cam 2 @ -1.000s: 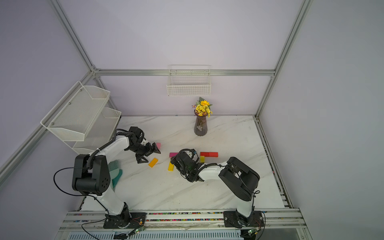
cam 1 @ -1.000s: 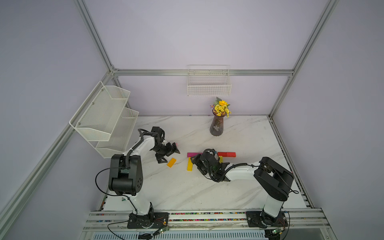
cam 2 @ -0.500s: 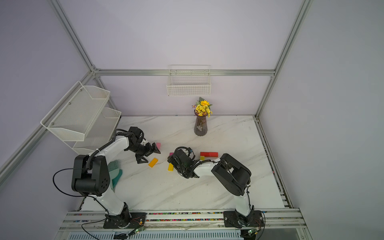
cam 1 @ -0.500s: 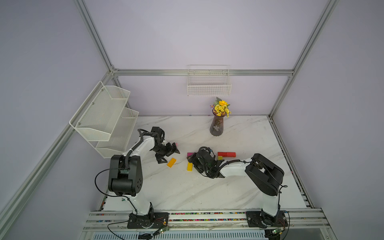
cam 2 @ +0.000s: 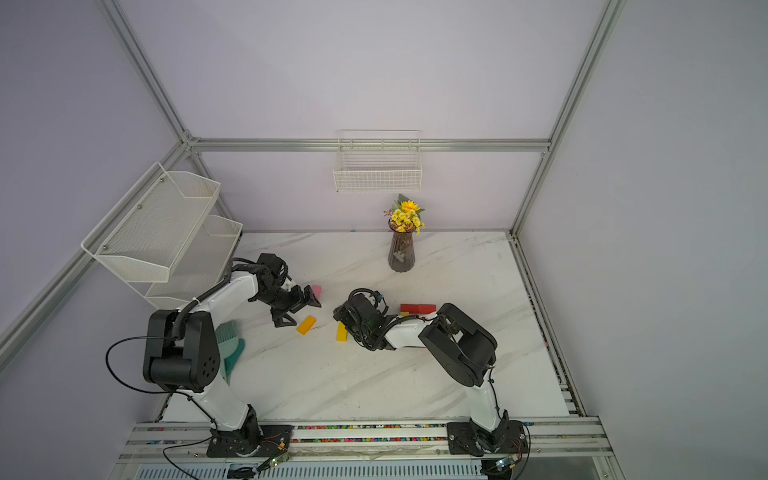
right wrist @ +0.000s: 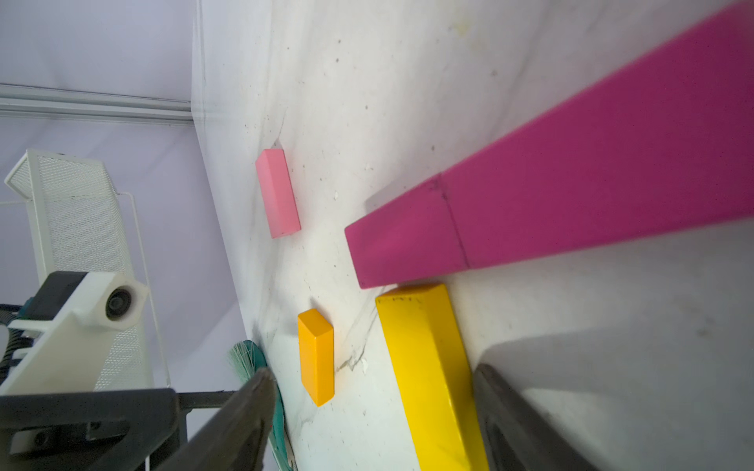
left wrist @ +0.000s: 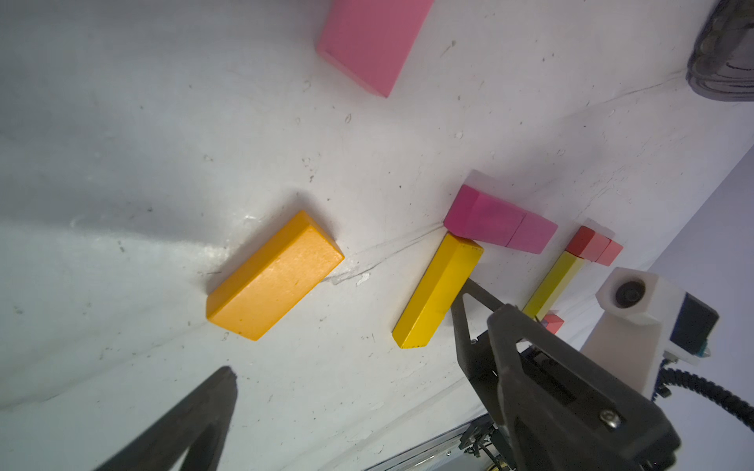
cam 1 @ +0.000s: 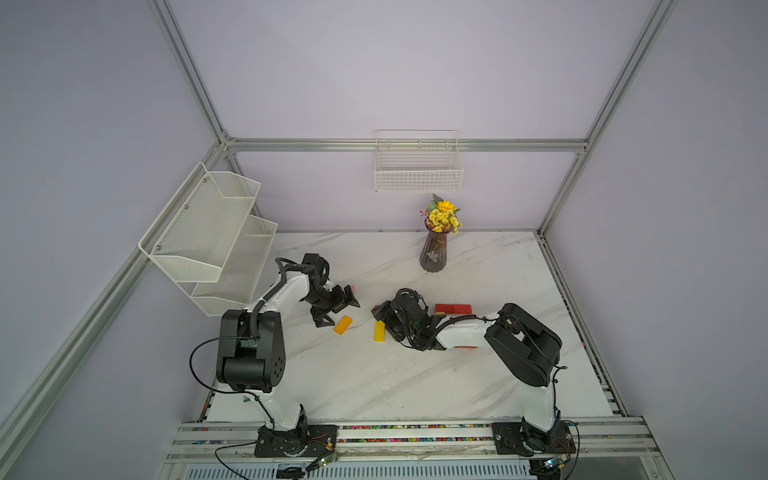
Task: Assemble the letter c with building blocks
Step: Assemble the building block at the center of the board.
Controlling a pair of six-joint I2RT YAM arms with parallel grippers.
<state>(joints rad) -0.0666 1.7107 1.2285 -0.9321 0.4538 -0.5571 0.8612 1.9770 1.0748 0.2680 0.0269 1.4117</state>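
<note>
Blocks for the letter lie flat on the white table (cam 1: 478,270), and the one in work is a yellow block (right wrist: 428,367) that lies between the two fingers of the right claw (right wrist: 372,373). This claw is apart and clamps nothing: one finger (right wrist: 530,428) stands against or just beside the long side of the block, and the other stands clear on the opposite side. Just ahead of the claw, the far end of the yellow block touches the end of a magenta row (right wrist: 571,171), two blocks joined end to end, so a corner of the C begins there. The block is a little slanted to the row, so I think the open claw is placed around it to push it square, not to lift it. Behind this claw lie a second yellow block (left wrist: 553,285) and red blocks (left wrist: 593,246), which seem to touch each other. The left claw (cam 1: 338,311) is fully apart and empty. It hovers with an orange block (left wrist: 275,275) just in front of it and a pink block (left wrist: 373,40) farther ahead, probably so that it can take the orange one next.
</note>
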